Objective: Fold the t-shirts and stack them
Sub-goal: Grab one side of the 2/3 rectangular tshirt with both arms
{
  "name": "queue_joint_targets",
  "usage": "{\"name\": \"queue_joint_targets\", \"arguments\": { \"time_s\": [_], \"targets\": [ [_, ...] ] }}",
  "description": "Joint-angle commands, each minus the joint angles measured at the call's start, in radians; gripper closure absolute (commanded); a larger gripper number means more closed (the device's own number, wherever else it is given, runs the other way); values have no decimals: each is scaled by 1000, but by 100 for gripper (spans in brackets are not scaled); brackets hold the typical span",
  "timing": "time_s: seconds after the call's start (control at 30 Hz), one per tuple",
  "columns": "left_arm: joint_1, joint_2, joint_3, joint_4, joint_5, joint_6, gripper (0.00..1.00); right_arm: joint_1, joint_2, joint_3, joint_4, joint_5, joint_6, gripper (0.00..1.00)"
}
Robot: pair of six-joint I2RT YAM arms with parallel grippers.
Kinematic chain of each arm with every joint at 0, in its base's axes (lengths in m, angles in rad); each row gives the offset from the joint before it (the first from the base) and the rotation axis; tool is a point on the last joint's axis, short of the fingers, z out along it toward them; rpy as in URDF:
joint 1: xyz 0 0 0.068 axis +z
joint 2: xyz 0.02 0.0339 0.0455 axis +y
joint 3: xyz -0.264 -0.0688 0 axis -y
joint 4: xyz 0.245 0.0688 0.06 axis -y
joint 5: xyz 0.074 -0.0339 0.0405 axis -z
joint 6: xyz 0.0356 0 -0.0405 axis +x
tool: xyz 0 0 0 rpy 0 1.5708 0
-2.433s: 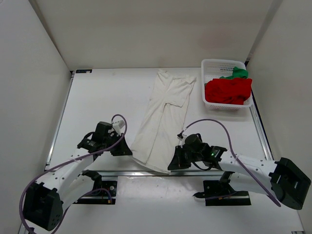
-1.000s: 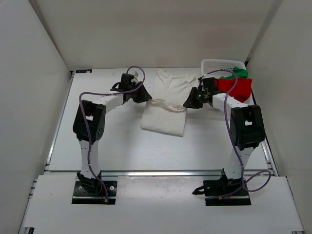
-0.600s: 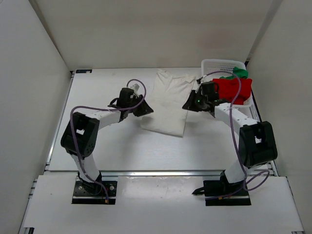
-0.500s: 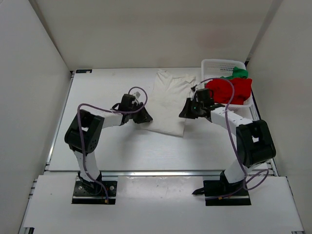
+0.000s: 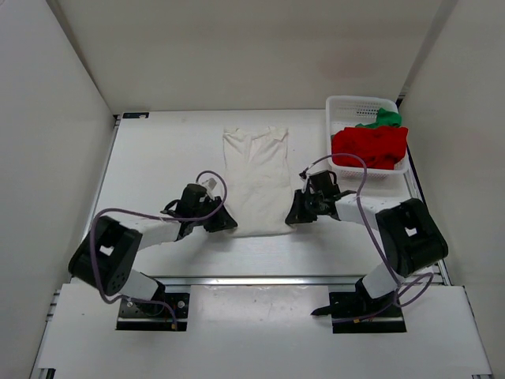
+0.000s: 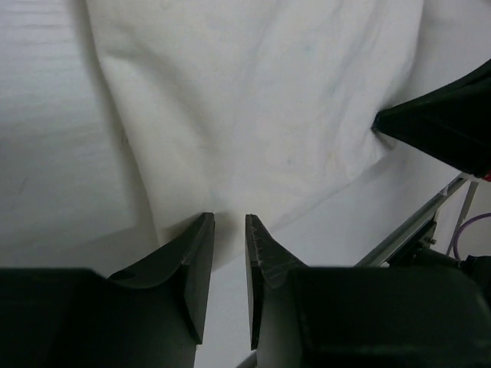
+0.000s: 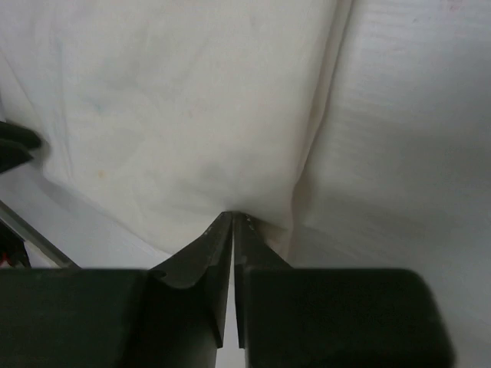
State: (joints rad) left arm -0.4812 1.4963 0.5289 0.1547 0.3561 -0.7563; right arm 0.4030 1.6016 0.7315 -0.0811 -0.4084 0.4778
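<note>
The cream-white t-shirt (image 5: 254, 178) lies folded into a long narrow rectangle in the middle of the table. My left gripper (image 5: 227, 223) rests low at its near left corner. In the left wrist view its jaws (image 6: 228, 220) stand a little apart, with the shirt's (image 6: 253, 100) edge at their tips. My right gripper (image 5: 290, 215) is at the near right corner, shut on the shirt's edge (image 7: 232, 216), and the cloth (image 7: 176, 100) puckers there. The red t-shirt (image 5: 369, 148) and the green t-shirt (image 5: 384, 118) lie in the basket.
The white mesh basket (image 5: 347, 103) stands at the back right corner of the table. White walls close in the table on three sides. A metal rail (image 5: 252, 280) runs along the near edge, in front of both arm bases.
Both grippers have come back from the far half of the table toward the near edge. The cream-white shirt now lies narrower and further left. The right gripper has shut.
</note>
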Motion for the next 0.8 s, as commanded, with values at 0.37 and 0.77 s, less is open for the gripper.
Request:
{"name": "queue_joint_targets", "arguments": {
  "time_s": [0.37,0.77],
  "targets": [
    [38,-188,-89,-195,-74,113,52,-55,-306,-208,-46,25,-7,58],
    [0,-99,-78,-164,-78,95,72,-64,-160,-222,93,-118,33,81]
  ]
}}
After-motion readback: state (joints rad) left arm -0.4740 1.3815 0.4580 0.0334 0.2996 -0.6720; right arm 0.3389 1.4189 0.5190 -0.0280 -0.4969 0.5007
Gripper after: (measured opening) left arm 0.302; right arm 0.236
